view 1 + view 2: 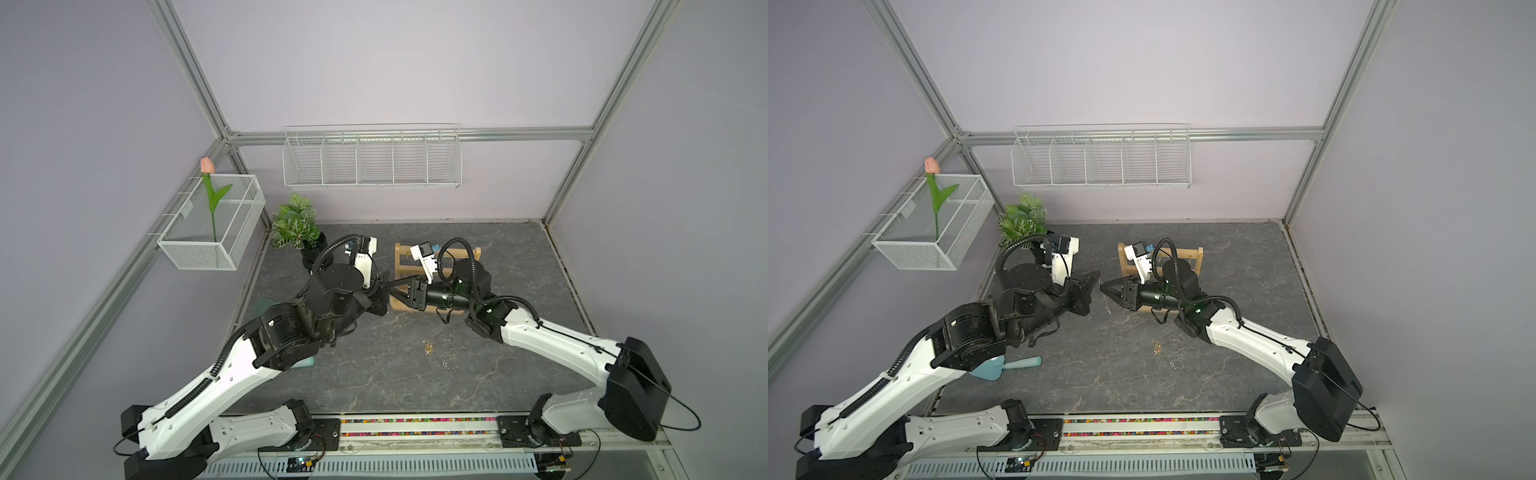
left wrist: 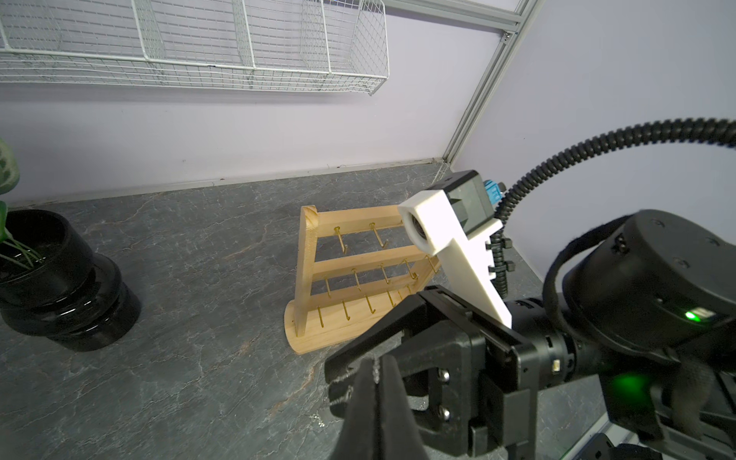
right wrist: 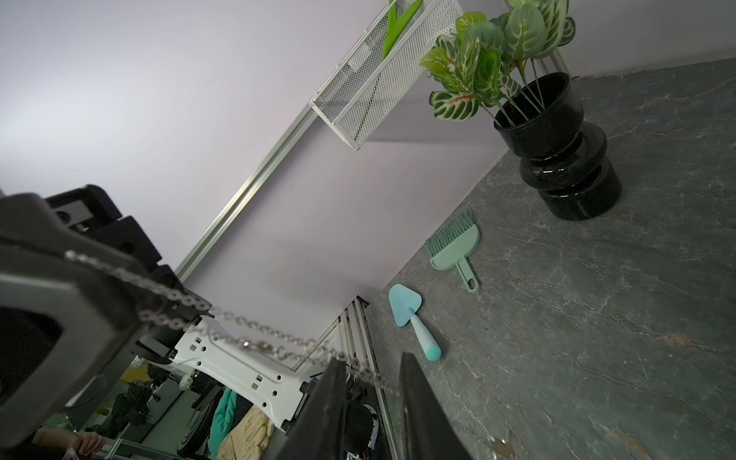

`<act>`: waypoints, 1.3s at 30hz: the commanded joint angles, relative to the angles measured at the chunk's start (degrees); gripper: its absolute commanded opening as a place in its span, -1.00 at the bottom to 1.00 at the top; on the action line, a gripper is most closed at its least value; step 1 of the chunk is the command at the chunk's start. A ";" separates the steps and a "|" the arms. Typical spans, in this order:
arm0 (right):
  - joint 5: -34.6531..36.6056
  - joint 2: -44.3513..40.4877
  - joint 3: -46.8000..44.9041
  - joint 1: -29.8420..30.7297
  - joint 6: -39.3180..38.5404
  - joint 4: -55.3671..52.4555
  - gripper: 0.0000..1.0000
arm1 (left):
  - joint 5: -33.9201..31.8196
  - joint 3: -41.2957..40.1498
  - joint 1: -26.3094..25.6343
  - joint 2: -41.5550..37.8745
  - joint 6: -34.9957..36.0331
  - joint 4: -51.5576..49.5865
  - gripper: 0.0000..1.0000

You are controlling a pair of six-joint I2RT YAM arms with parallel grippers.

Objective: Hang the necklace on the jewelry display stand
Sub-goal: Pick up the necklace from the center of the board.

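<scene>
The necklace (image 3: pixel 259 330) is a thin silver chain, pulled into two strands between my grippers above the table. My left gripper (image 2: pixel 376 362) is shut on the chain at its fingertips. It meets my right gripper (image 1: pixel 1104 288) tip to tip in both top views. In the right wrist view my right gripper (image 3: pixel 372 356) has its jaws apart, and the chain crosses the gap between them. The jewelry display stand (image 2: pixel 314 255), a light wooden rack with gold hooks, stands upright just behind the right gripper (image 1: pixel 392 289) and is partly hidden by the right wrist.
A black vase with a leafy plant (image 1: pixel 309 249) stands at the back left. A blue trowel (image 1: pixel 1013 365) and a green brush (image 3: pixel 454 251) lie on the left side. Small gold bits (image 1: pixel 428 348) lie on the table in front. White wire baskets (image 1: pixel 370 158) hang on the walls.
</scene>
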 commanded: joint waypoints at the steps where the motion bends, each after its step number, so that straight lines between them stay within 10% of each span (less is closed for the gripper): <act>1: -0.49 0.91 1.88 0.32 -0.29 2.74 -0.46 | -0.46 2.36 -0.37 0.38 0.72 -0.01 -1.00; 14: 0.44 4.04 3.51 1.75 -1.50 2.06 -0.29 | -0.34 2.84 -0.46 -0.02 0.78 1.00 -1.00; 39: 8.21 -3.11 0.30 2.05 -6.17 -0.69 -0.80 | 0.66 2.02 -0.46 -1.19 -0.02 1.60 -1.00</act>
